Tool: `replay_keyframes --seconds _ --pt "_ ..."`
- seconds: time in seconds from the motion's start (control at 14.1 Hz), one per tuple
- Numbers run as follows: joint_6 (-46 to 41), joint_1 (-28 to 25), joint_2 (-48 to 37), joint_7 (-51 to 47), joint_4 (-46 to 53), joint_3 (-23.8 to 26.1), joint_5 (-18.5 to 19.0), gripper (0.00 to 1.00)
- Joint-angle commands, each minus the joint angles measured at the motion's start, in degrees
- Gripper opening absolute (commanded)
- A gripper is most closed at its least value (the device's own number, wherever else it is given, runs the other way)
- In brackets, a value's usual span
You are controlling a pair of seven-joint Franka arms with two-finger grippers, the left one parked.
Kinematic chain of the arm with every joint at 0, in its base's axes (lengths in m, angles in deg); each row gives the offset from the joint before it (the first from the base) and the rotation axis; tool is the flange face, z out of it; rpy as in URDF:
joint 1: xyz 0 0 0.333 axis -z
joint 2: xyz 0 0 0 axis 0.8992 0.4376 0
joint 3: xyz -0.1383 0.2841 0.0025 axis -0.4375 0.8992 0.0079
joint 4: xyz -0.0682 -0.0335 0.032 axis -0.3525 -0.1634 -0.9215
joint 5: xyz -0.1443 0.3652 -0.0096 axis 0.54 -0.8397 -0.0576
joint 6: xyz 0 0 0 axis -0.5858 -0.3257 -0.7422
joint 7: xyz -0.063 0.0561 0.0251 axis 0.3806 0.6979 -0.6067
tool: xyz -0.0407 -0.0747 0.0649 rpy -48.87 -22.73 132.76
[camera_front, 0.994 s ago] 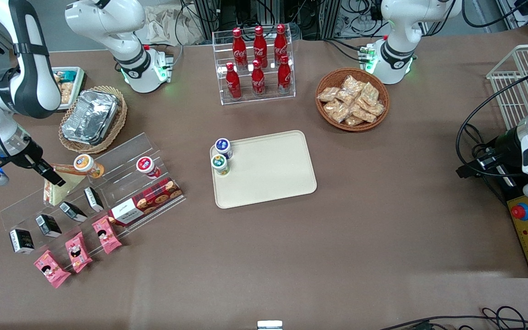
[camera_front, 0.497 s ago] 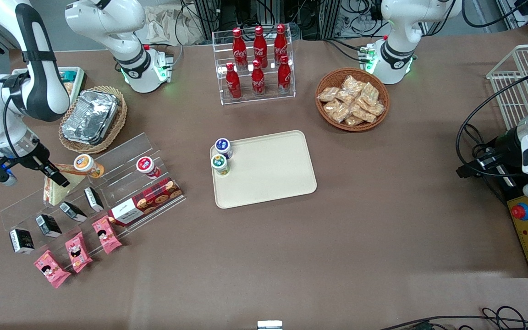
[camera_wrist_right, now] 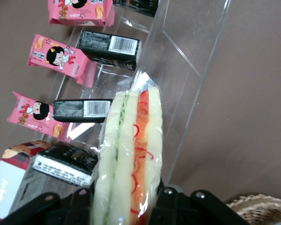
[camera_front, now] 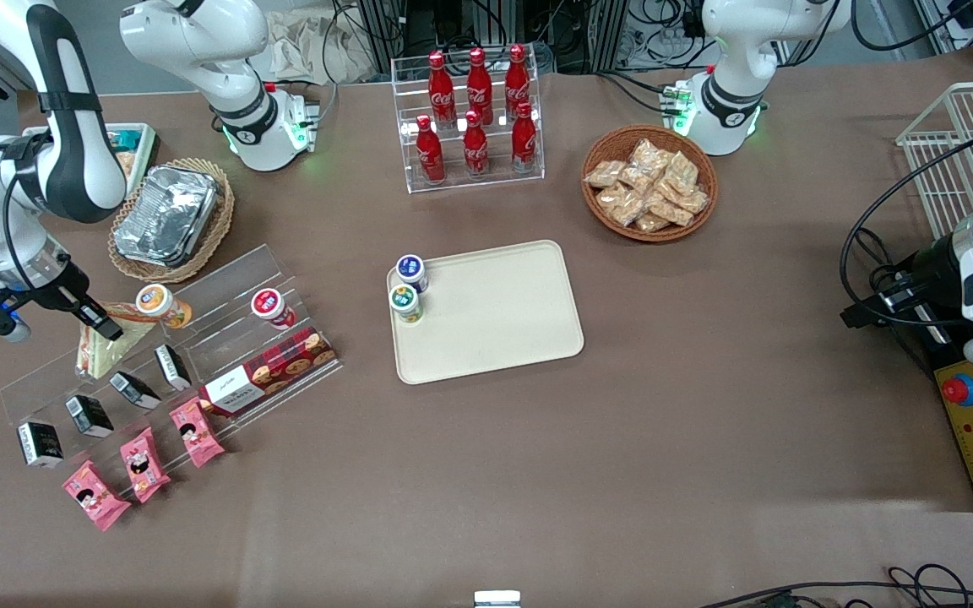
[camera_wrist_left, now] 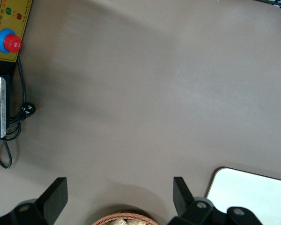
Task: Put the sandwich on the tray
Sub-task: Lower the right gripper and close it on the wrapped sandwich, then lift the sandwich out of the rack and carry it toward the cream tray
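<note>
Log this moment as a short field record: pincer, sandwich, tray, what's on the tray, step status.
pincer: right arm's pincer at the clear tiered display rack, toward the working arm's end of the table, shut on the sandwich
sandwich: wrapped wedge held edge-on between the fingers, at the rack's top step beside an orange-lidded cup
tray: beige tray mid-table, flat
on tray: two small lidded cups along one short edge; rest bare
step status: sandwich gripped, not yet on the tray
</note>
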State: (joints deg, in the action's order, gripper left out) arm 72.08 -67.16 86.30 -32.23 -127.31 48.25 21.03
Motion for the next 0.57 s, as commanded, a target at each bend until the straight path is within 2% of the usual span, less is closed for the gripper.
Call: replay_keyframes --seconds 0.0,0.07,0.21,0.5 --pt "-13.13 0.64 -0.62 3.66 9.12 -1.06 -1.58 0.0" --pt "-18.41 0.64 -0.53 4.37 12.82 -1.06 -3.16 0.0" --pt "-24.15 0.21 -0.79 3.15 17.23 -0.89 -3.88 0.0" --pt "-37.86 -2.77 0.0 -5.43 28.48 -0.36 -6.16 0.0"
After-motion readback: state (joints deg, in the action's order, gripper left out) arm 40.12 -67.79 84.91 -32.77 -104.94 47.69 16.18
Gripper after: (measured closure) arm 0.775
